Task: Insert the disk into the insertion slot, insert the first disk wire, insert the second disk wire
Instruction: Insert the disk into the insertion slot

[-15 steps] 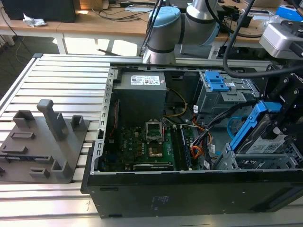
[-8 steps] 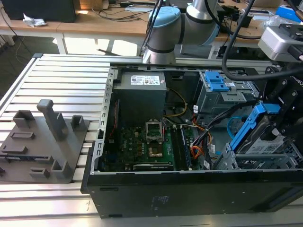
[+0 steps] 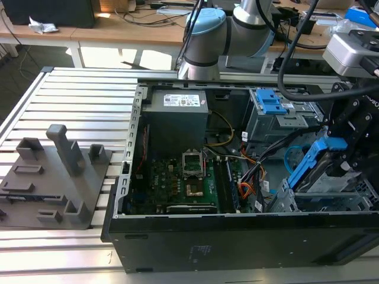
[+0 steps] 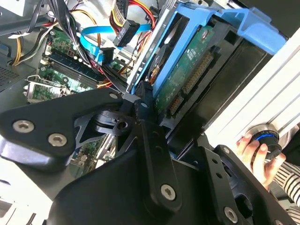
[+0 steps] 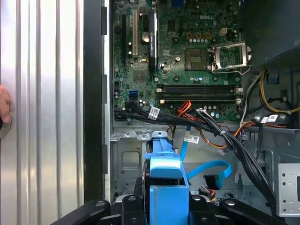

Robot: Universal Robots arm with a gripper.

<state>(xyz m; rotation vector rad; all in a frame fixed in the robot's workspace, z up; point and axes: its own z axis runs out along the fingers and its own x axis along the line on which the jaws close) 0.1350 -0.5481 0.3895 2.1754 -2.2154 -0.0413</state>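
Gripper (image 5: 166, 206) fingers closed on the disk (image 3: 323, 171), tilted at the exterior view's lower right just over the insertion slot (image 3: 331, 201): likely rigid, weighty, shock-sensitive, best held by its blue carrier rails; cage walls leave little side room, second disk wire (image 5: 209, 166) and black cable bundle (image 5: 225, 136) close by.

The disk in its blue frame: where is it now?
The disk is at the exterior view's right, held tilted in the gripper over the insertion slot.
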